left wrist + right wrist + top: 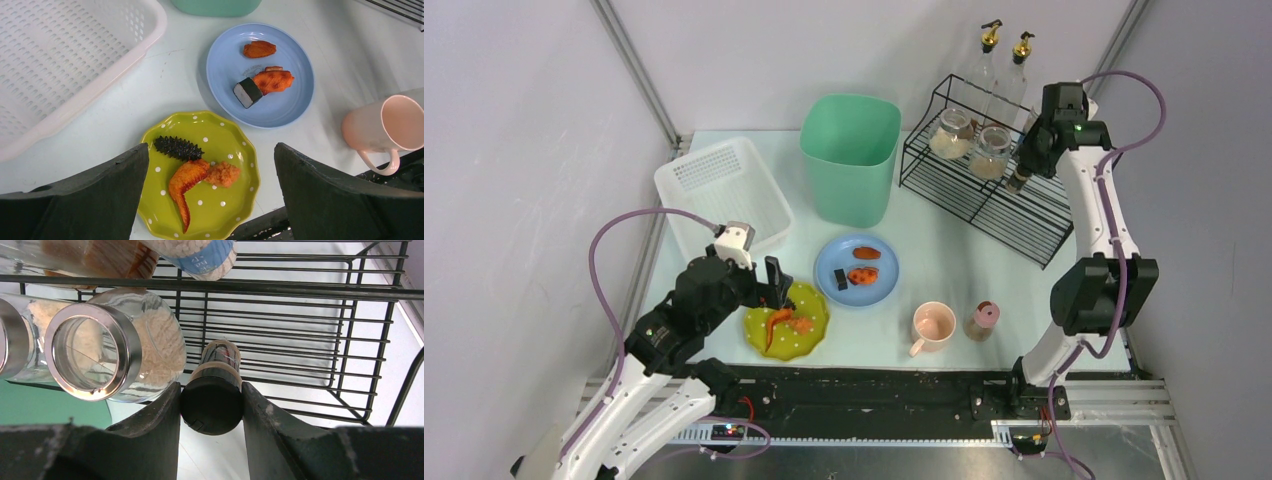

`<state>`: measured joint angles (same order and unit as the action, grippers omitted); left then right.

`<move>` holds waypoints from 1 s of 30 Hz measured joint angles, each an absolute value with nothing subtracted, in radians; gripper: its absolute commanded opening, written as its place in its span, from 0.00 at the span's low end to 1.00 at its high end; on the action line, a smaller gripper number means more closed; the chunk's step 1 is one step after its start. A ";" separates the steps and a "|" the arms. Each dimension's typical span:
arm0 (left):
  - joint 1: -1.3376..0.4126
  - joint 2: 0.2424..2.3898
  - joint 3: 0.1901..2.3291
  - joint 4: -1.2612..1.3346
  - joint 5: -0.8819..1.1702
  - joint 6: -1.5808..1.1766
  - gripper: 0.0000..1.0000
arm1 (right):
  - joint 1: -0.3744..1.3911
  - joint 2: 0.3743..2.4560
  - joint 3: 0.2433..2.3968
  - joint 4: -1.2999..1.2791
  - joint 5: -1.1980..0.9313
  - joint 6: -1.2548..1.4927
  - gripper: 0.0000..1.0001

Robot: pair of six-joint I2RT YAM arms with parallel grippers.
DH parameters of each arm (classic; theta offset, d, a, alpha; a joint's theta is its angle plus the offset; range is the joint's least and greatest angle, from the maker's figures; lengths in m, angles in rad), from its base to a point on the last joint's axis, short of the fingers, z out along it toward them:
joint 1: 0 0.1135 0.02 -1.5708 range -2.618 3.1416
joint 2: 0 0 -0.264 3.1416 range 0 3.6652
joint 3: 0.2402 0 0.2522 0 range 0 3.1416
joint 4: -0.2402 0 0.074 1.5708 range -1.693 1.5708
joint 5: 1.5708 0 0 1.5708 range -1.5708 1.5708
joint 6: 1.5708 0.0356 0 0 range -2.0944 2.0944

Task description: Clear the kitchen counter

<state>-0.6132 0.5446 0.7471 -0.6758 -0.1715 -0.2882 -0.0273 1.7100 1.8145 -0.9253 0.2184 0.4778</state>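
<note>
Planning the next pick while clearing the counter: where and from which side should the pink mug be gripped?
Probably the rim of the pink mug, from straight above, one finger inside and one outside the wall. It stands upright, mouth open. Choose the left or far wall: the handle juts toward the near edge and a small pink-capped bottle stands close on its right.

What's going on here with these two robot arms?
The right gripper is shut on a small dark-capped bottle at the black wire rack. The left gripper hangs open over the green plate of food. The blue plate, pink mug and a small shaker sit on the counter, not yet cleared.
</note>
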 measured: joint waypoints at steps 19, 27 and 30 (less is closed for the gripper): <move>-0.613 0.542 0.747 -0.676 -0.172 -0.288 0.98 | -0.027 1.777 1.875 -0.955 0.200 0.477 0.63; -0.613 0.542 0.747 -0.676 -0.171 -0.288 0.98 | -0.020 1.739 1.872 -0.951 0.203 0.477 0.71; -0.613 0.543 0.747 -0.676 -0.171 -0.288 0.98 | -0.002 1.653 1.833 -0.931 0.215 0.474 0.73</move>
